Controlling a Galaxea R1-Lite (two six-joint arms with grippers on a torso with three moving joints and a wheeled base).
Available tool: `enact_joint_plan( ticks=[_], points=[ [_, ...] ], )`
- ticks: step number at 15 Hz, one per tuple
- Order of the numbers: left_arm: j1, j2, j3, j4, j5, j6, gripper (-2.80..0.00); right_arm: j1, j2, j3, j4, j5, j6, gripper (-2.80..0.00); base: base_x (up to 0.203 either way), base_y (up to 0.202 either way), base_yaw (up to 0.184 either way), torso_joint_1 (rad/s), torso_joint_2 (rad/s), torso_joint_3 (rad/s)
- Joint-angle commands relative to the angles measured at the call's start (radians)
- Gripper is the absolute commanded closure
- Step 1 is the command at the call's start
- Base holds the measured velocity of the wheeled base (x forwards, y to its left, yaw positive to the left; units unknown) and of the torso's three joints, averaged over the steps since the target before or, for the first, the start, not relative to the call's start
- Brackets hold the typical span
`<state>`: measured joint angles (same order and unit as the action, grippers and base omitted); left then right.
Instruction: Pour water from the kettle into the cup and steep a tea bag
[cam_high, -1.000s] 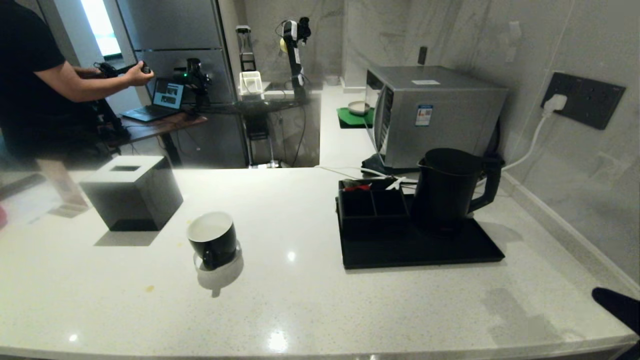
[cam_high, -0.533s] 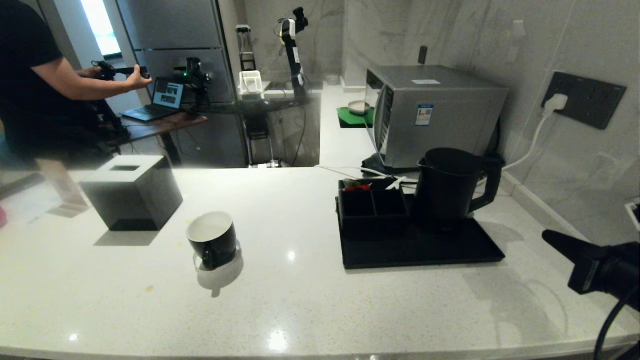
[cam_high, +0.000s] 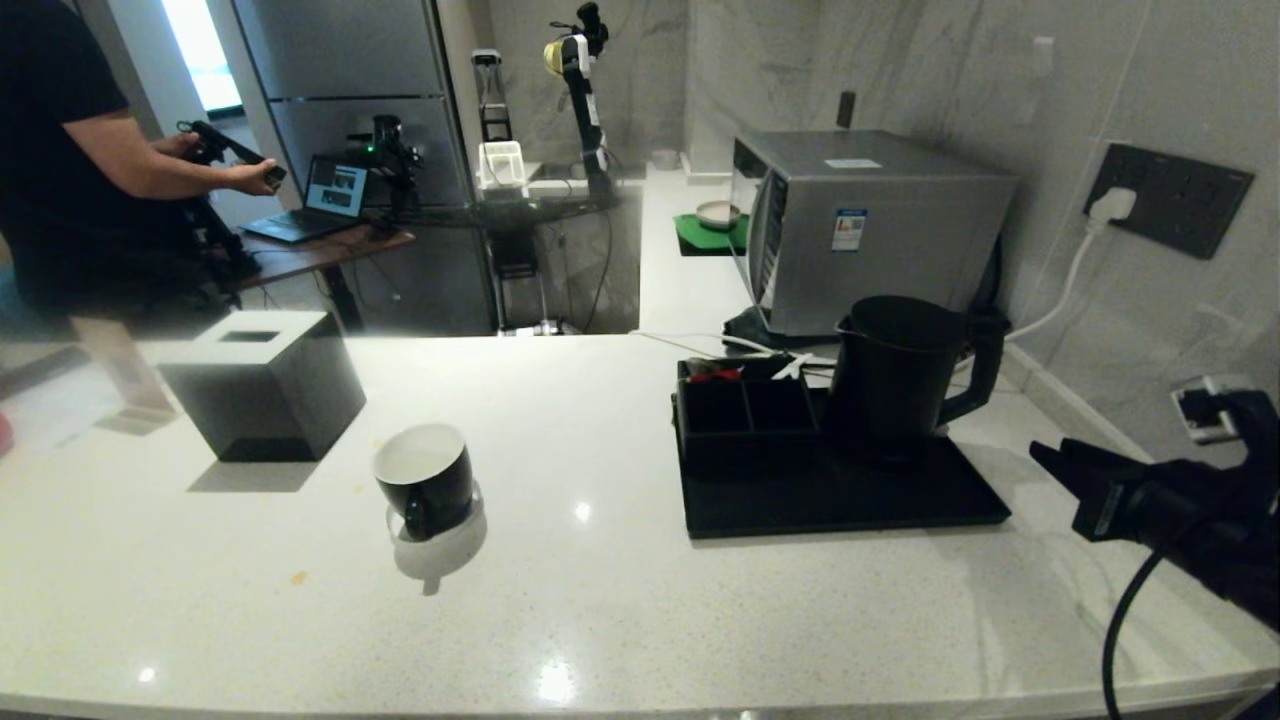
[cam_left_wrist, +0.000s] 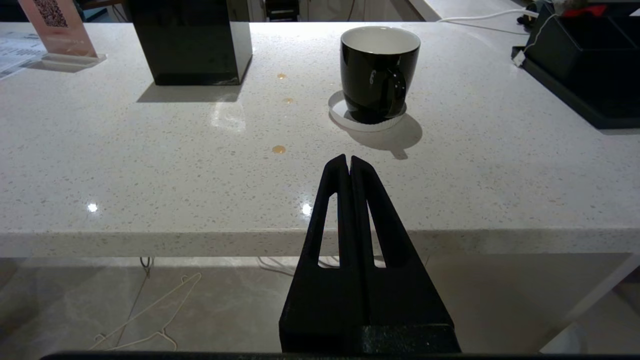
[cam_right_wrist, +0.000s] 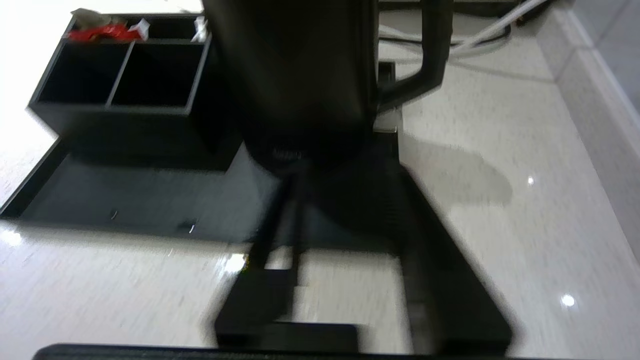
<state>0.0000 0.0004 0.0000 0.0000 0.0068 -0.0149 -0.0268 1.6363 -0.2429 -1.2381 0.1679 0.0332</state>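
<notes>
Now the right gripper (cam_high: 1045, 458) reaches in from the right edge of the head view, held low over the counter (cam_high: 600, 600) and pointing toward the black tray (cam_high: 850, 505). In the right wrist view its two fingers (cam_right_wrist: 450, 280) are blurred but stand apart with a gap between them, holding nothing; the kettle is straight ahead of them and not touched.

The kettle (cam_high: 895, 375) stands upright on the back right part of the tray, its long axis vertical, the spout pointing left toward the compartment box (cam_high: 745, 410) just beside it, and the loop handle turned to the right, toward the wall. The cup (cam_high: 425, 478) stands upright on a small white coaster, well apart from the tray on the left, its handle facing the robot.

The left gripper (cam_left_wrist: 348, 160) is held low before the counter's near edge, pointing at the cup, with fingers pressed together and empty.

A label is on the microwave (cam_high: 870, 225), and a card with a QR code (cam_left_wrist: 52, 12) stands near the tissue box (cam_high: 265, 385); no writing can be read.
</notes>
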Motion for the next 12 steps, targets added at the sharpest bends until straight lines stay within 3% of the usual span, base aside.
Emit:
enact_joint_plan(
  ticks=[1, 5, 12],
  points=[
    [0.0, 0.0, 0.0, 0.0, 0.0, 0.0, 0.0, 0.0, 0.081, -0.029, -0.019, 0.001, 0.0, -2.8, 0.0, 0.0, 0.0, 0.0, 0.0, 0.0],
    [0.0, 0.0, 0.0, 0.0, 0.0, 0.0, 0.0, -0.001, 0.166, -0.152, -0.043, -0.003, 0.039, -2.8, 0.0, 0.0, 0.0, 0.0, 0.0, 0.0],
    [0.0, 0.0, 0.0, 0.0, -0.001, 0.0, 0.0, -0.006, 0.306, -0.29, -0.087, -0.088, 0.047, -2.8, 0.0, 0.0, 0.0, 0.0, 0.0, 0.0]
  ],
)
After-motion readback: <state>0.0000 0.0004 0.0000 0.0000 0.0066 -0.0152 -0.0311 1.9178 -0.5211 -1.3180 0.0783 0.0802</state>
